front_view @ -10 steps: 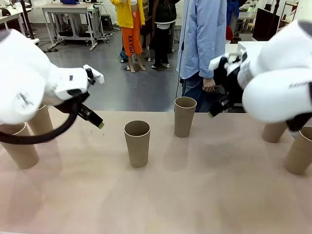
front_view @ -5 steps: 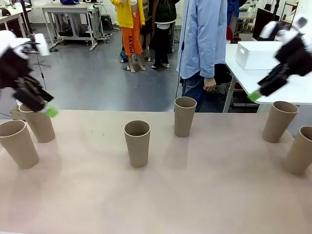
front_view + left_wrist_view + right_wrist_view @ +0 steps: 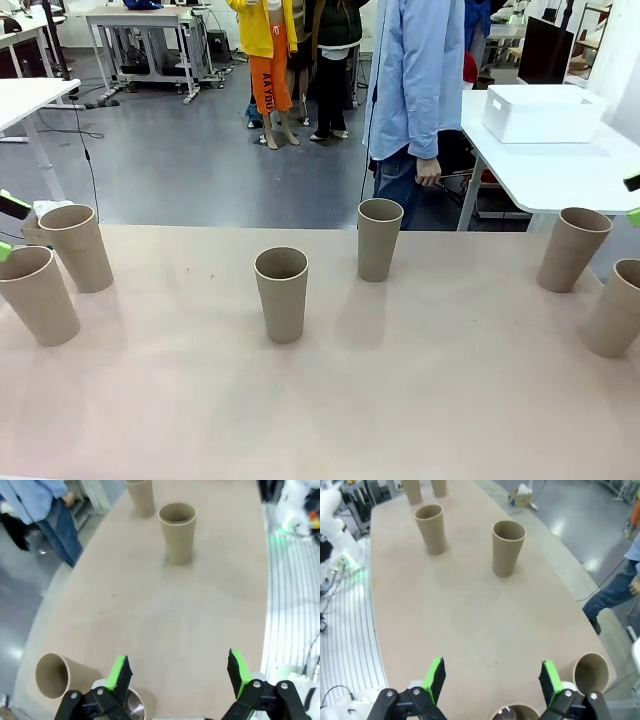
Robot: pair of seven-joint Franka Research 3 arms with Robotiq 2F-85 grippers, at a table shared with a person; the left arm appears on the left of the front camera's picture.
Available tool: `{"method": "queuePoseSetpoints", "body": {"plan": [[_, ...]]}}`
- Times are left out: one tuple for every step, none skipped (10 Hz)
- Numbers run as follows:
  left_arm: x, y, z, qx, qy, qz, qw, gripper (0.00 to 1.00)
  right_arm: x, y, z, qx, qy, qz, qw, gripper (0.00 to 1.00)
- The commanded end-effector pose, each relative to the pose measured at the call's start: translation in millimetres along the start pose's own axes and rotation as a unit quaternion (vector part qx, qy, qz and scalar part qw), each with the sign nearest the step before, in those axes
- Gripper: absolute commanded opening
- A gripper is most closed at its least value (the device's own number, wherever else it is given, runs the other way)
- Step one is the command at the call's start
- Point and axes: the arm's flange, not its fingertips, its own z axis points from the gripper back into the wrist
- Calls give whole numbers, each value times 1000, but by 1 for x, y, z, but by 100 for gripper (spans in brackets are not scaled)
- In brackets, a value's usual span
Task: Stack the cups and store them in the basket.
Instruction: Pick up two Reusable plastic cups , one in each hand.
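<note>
Showing the stacking task at its outset, as you may judge from the layout. Six cups point(image 3: 35, 295) stand upright and single on the table point(image 3: 420, 400); none is nested in another. Two sit close together at the robot's left edge and two more at its right edge. The near-centre cup point(image 3: 281, 293) and the far-centre cup point(image 3: 379, 238) stand apart in the middle.

The basket point(image 3: 543, 112) rests on a separate white side table point(image 3: 560, 170) beyond the far right corner, well apart from every cup. Its inside is hidden from you at this angle.

The left gripper point(image 3: 177, 672) hangs above the left part of the table with its jaws spread wide and nothing between them. In its wrist view the two left-edge cups lie beside and under one finger, untouched. The right gripper point(image 3: 492, 680) mirrors this over the right part: jaws wide, empty, with two right-edge cups near the bottom of its wrist view.

The person point(image 3: 415, 80) stands at the far side with a hand point(image 3: 428, 172) at hip level, away from the cups.

Read the progress as nil: no step of the task appears done. All the nesting is left to do, six cups into a stack or stacks, and after it the transfer to the basket. Expect the edge pairs to be the handiest first picks for each arm, since each gripper hangs nearest its own pair. The basket's place off the main table makes the final carry the longest reach.
</note>
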Motion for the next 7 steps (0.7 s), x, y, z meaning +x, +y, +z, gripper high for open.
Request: {"method": "queuePoseSetpoints", "body": {"plan": [[-8,-2,-7,-8,-48,5,999,100,-21,-5,4,22,-42,-3,999,100],[-8,-8,-9,-12,-62,11,998,100,-31,-8,9,29,-60,-7,998,100],[-7,-11,-12,-11,-69,15,997,100,-38,-9,12,32,-75,-6,997,100],[-8,-11,-11,-12,-78,17,997,100,-44,-10,13,36,-84,-4,996,100],[-7,-12,-11,-11,-86,21,996,100,-47,-10,15,36,-88,0,995,100],[-5,-15,-12,-11,-86,20,996,100,-48,-9,15,34,-89,4,995,100],[-3,-19,-13,-6,-88,16,996,100,-48,-9,15,36,-91,8,995,100]]}}
